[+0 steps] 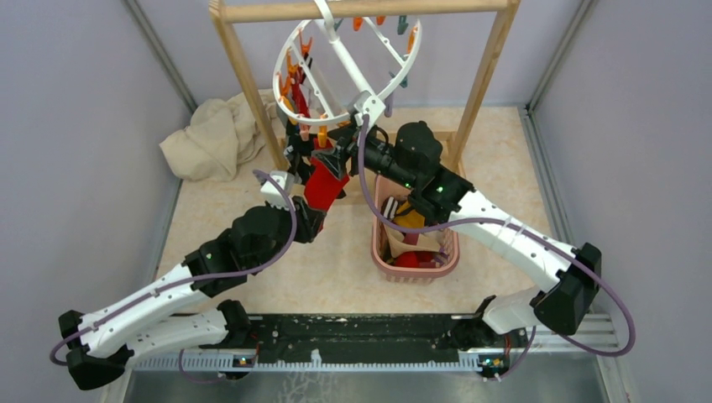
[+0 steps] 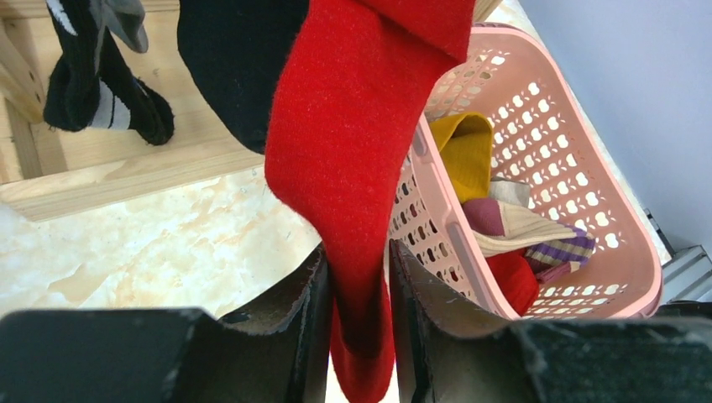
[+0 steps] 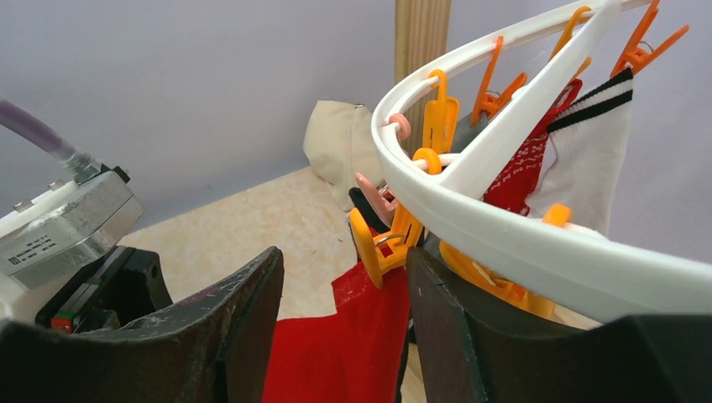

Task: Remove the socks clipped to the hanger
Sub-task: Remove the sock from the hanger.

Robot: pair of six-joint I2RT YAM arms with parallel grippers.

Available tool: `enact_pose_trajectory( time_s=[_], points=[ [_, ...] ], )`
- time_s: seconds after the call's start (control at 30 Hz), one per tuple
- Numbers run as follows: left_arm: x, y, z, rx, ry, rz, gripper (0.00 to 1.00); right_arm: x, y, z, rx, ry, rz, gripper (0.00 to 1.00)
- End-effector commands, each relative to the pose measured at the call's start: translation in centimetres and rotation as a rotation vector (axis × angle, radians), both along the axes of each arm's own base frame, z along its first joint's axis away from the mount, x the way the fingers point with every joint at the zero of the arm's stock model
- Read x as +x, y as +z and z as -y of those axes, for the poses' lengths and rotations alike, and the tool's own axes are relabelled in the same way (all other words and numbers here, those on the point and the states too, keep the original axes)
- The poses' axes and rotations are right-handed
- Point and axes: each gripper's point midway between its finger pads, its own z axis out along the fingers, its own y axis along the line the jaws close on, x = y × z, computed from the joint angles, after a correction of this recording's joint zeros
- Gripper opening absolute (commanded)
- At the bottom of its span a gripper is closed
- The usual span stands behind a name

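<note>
Red sock (image 1: 326, 180), top external: hangs by an orange clip under the near rim of the hanger (image 1: 346, 59); its lower end is in the left gripper (image 1: 319, 204).
Hanger position: white ring, tilted, hooked on the top bar of the wooden rack (image 1: 248, 84), over the far middle of the table (image 1: 353, 269).
Right gripper (image 1: 342, 141): at the clips under the ring's near rim, just above the red sock.
Basket (image 1: 420, 273): pink, right of the red sock, partly under the right arm; bare table on its left.
Cloth (image 1: 210, 138): beige heap at the table's far left corner, well apart from both arms.
Left gripper, left wrist: fingers (image 2: 285, 336) clamped on the red sock's lower part.
Black sock (image 2: 239, 67): hangs just behind the red sock.
Basket rim: just right of the red sock; mustard sock (image 2: 466, 151) inside.
Right gripper, right wrist: jaws apart, with the orange clip (image 3: 382, 243) and the sock top between them; clear gap at the left finger.
Ring rim: passes over the right finger.
Other socks: red-and-white sock (image 3: 520, 172) and white sock (image 3: 588, 159) clipped farther round.
</note>
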Motion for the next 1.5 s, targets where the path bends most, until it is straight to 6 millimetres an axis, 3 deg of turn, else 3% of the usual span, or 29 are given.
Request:
enact_pose_trajectory(
  time_s=[0.0, 0.67, 0.87, 1.03, 1.13, 1.33, 1.47],
  points=[
    [0.1, 1.3, -0.9, -0.023, 0.037, 0.002, 0.36, 0.3, 4.8, 0.6, 0.090, -0.012, 0.130, 0.57],
    [-0.6, 1.5, -1.6, -0.036, 0.040, -0.017, 0.36, 1.9, 5.4, 0.0, 0.155, -0.028, 0.164, 0.51],
    [-0.6, 1.6, -1.8, -0.041, 0.040, -0.015, 0.36, 1.3, 3.7, 0.9, 0.182, -0.039, 0.133, 0.66],
    [-0.5, 1.2, -1.6, -0.027, 0.038, -0.019, 0.38, 0.6, 1.8, 2.3, 0.189, -0.064, 0.111, 0.67],
    [-0.4, 1.0, -1.5, -0.022, 0.041, -0.021, 0.45, 0.9, 0.6, 3.0, 0.168, -0.107, 0.096, 0.65],
    [-0.2, 1.2, -1.3, -0.025, 0.046, -0.019, 0.74, 1.9, -2.5, 4.0, 0.105, -0.183, 0.064, 0.64],
    [-0.2, 1.2, -1.3, -0.022, 0.046, -0.021, 0.78, 2.2, -4.2, 3.1, 0.069, -0.161, 0.041, 0.65]
  ],
)
